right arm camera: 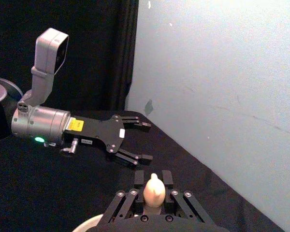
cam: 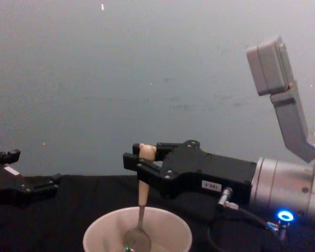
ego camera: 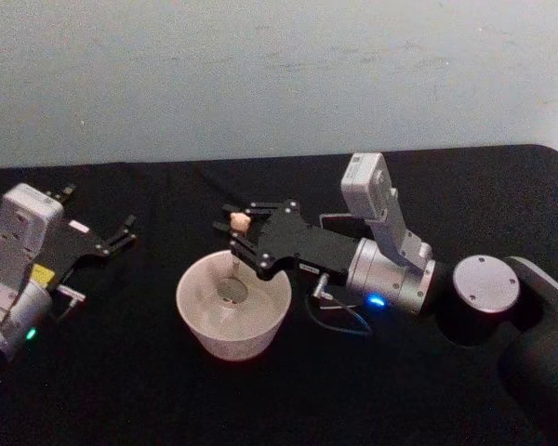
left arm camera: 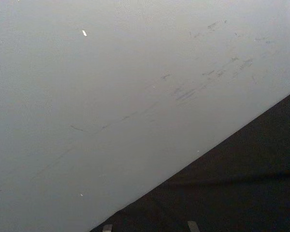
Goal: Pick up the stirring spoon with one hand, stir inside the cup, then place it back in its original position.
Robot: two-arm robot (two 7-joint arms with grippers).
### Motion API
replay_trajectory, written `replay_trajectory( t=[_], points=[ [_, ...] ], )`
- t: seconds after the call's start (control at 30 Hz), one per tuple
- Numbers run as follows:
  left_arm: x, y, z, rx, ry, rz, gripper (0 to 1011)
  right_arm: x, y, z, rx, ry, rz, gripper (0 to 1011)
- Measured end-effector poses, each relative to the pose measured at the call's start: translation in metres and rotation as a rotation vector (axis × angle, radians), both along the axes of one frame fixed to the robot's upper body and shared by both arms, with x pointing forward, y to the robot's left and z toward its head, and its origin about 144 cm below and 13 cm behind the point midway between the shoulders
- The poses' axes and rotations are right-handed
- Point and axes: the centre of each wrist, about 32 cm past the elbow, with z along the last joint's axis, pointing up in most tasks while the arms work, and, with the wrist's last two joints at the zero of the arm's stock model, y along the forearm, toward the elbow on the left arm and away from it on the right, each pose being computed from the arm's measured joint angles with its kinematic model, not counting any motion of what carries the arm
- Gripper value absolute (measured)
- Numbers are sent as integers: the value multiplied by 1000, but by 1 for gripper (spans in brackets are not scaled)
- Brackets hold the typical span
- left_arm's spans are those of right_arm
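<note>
The cream-white cup (ego camera: 188, 307) stands at the table's middle. The stirring spoon (ego camera: 239, 222) hangs upright in it, its shiny bowl low inside the cup (cam: 94, 231) and its bear-head top up between the fingers. My right gripper (ego camera: 237, 229) reaches in from the right above the cup's far rim, shut on the spoon's beige handle (cam: 142, 191). The right wrist view has the bear head (right arm camera: 153, 191) clamped between the fingers (right arm camera: 138, 178). My left gripper (ego camera: 100, 208) rests open at the far left, apart from the cup. The original position is hidden.
Black cloth covers the table (ego camera: 121, 390), and a pale wall (ego camera: 260, 74) stands close behind it. The right arm's wrist and cable (ego camera: 339, 321) lie right of the cup. Bare cloth lies between the left gripper (right arm camera: 137, 140) and the cup.
</note>
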Motion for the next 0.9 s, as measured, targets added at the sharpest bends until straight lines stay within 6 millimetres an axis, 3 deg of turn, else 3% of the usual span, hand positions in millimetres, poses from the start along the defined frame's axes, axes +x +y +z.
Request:
replay_trajectory(
  t=[0.43,0.9],
  points=[
    [0,0,0,0,0,0,1001,-2,-12,1,-12,-7,-32,215],
    [0,0,0,0,0,0,1001,-25,-29,2,-15,22,-6,215]
  ],
)
